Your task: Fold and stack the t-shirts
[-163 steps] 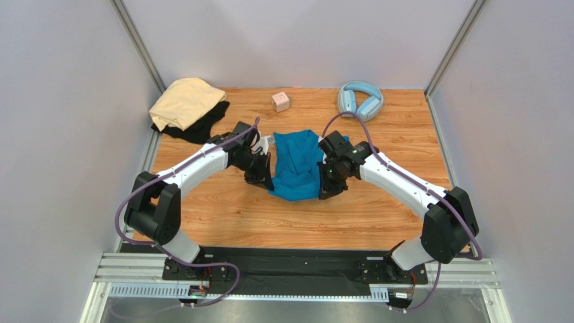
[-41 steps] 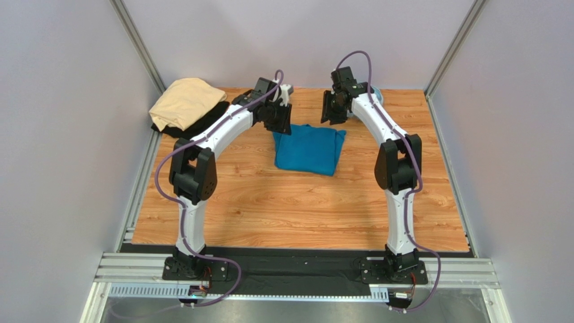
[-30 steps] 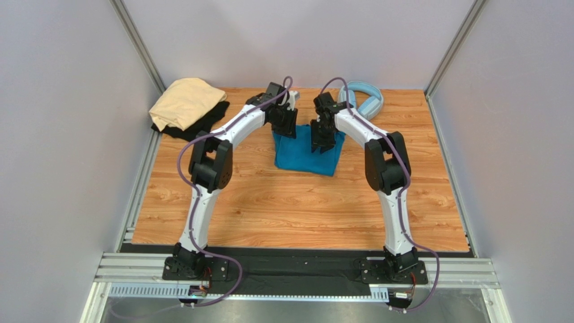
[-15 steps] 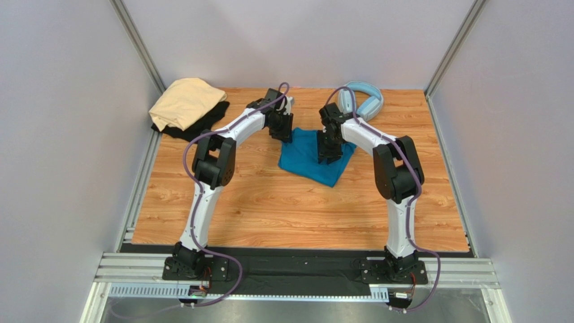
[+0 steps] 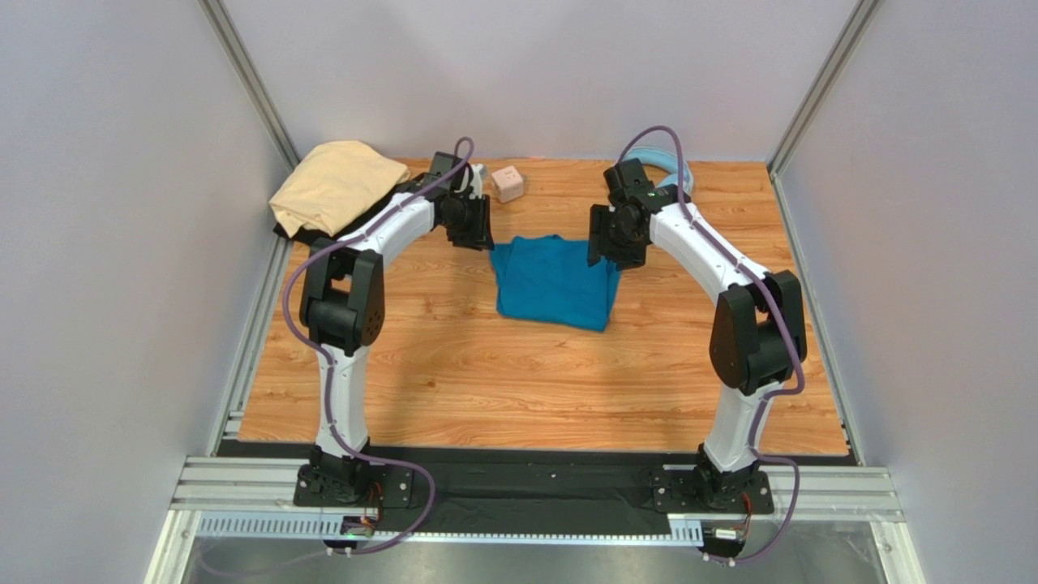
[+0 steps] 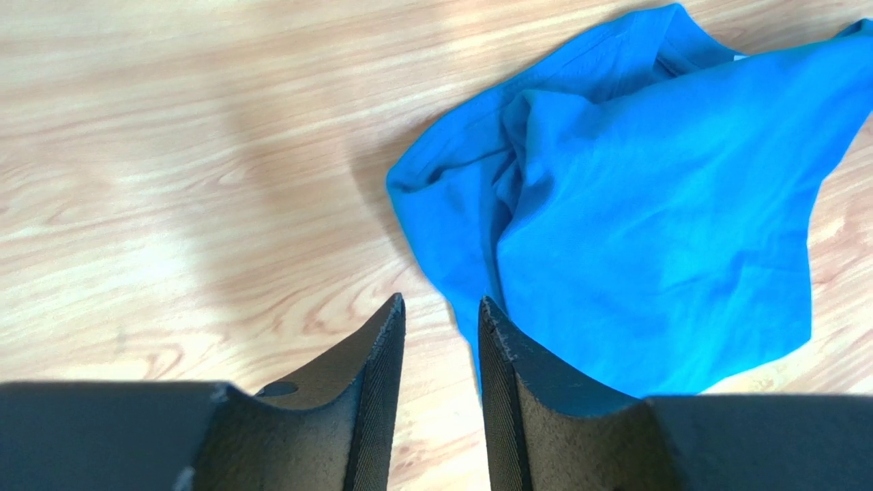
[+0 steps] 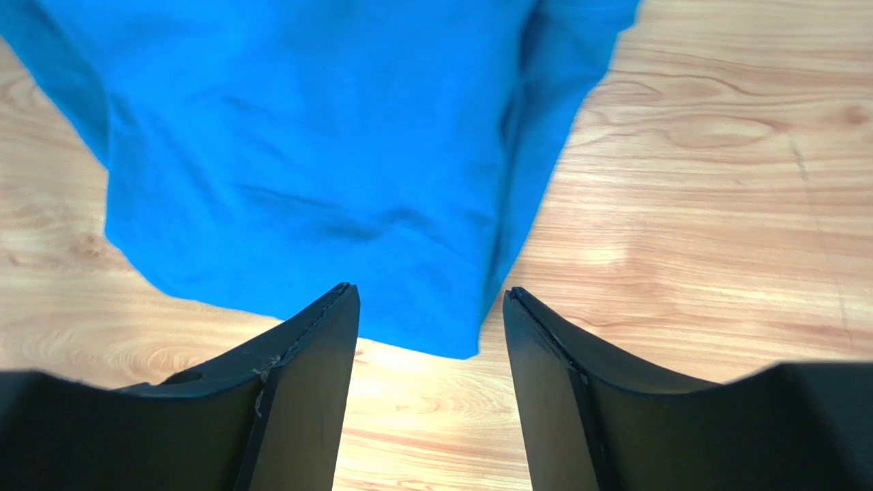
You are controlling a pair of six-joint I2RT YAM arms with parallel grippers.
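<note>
Left claw (image 6: 441, 299) gapes narrowly, right claw (image 7: 428, 289) wider, both empty beside the teal-blue t-shirt (image 5: 554, 282).

Lab test cell: grey walls (image 5: 110, 243), aluminium rail (image 5: 536, 497).

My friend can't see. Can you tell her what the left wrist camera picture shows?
A teal-blue t-shirt lies loosely folded and rumpled on the wooden table, filling the upper right. At the bottom, the left gripper hangs above the wood, its two black jaws slightly apart and holding nothing.
</note>
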